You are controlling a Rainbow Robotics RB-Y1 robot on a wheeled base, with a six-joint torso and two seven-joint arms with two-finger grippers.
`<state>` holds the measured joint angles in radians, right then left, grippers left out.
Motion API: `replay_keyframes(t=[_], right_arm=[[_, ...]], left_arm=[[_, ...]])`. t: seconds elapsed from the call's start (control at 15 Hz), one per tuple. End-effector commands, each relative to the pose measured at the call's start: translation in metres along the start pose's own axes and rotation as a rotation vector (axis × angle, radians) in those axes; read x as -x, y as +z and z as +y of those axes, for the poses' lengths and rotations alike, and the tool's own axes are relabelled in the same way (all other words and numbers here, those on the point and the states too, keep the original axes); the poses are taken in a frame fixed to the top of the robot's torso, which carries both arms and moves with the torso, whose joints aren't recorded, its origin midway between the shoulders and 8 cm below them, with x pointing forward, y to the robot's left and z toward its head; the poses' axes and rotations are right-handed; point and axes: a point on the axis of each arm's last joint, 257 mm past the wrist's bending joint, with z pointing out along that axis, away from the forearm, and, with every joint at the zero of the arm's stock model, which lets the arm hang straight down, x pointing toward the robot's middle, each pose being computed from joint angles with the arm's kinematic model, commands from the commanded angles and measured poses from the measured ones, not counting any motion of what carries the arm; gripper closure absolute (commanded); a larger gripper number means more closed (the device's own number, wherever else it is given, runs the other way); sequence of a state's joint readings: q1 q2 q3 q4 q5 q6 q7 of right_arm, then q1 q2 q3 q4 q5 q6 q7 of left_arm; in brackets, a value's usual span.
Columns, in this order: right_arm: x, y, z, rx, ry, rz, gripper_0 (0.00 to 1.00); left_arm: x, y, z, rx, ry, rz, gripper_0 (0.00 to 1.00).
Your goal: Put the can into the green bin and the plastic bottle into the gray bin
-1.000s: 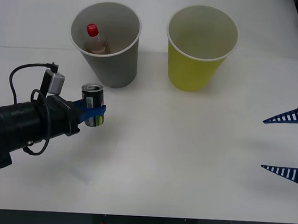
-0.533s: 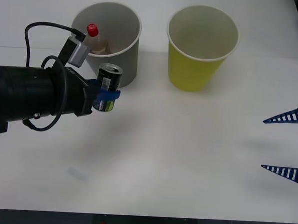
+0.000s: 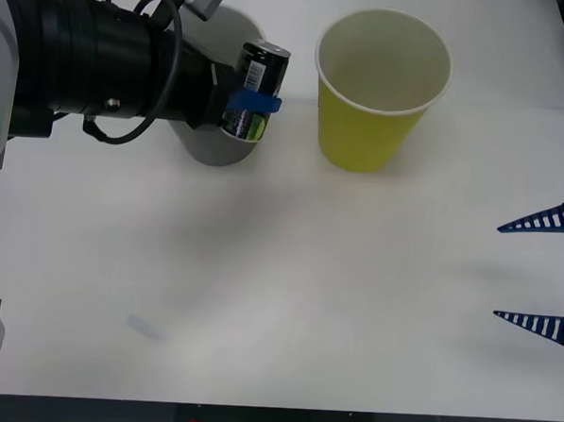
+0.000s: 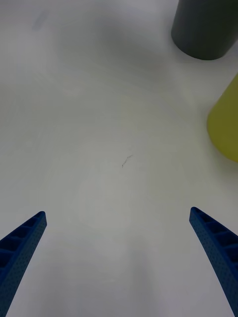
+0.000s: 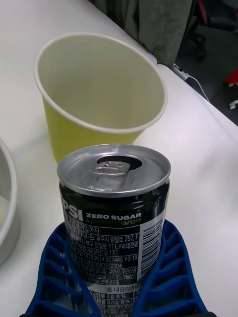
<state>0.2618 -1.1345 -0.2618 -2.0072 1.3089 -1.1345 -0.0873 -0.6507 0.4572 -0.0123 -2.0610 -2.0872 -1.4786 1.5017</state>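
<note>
My left gripper (image 3: 253,103) is shut on the can (image 3: 261,70), a dark can with a silver pull-tab top (image 5: 114,166), held upright in the air. It hangs over the near right side of the gray bin (image 3: 214,148), just left of the green bin (image 3: 376,131). In the left wrist view the green bin (image 5: 99,99) stands open and empty just beyond the can, with the gray bin's rim (image 5: 6,198) at the side. My left arm covers most of the gray bin, so the plastic bottle is hidden. My right gripper (image 3: 542,274) waits open at the table's right edge.
Both bins stand side by side at the back of the white table (image 3: 306,297). The right wrist view shows the gray bin (image 4: 206,29) and green bin (image 4: 225,124) far beyond its open fingers (image 4: 215,247). Chairs and a dark cloth (image 5: 148,25) lie past the table's far edge.
My left arm has lifted the can up and carried it back and to the right, from beside the gray bin to near the green bin. It now covers the gray bin and bottle.
</note>
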Motion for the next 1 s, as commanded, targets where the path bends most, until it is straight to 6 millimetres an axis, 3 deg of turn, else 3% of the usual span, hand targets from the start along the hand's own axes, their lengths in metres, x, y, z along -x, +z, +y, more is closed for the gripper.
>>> replay_keyframes(t=[0.07, 0.6, 0.87, 1.0], right_arm=[[0.000, 0.000, 0.000, 0.000, 0.000, 0.000, 0.00], [0.000, 0.000, 0.000, 0.000, 0.000, 0.000, 0.00], [0.000, 0.000, 0.000, 0.000, 0.000, 0.000, 0.00], [0.000, 0.000, 0.000, 0.000, 0.000, 0.000, 0.00]], left_arm=[[0.030, 0.019, 0.001, -0.008, 0.030, 0.016, 1.00], [0.110, 0.106, -0.008, 0.014, 0.081, -0.008, 1.00], [0.125, 0.159, -0.012, 0.046, 0.096, -0.077, 1.00], [0.125, 0.174, -0.013, 0.049, 0.081, -0.089, 1.00]])
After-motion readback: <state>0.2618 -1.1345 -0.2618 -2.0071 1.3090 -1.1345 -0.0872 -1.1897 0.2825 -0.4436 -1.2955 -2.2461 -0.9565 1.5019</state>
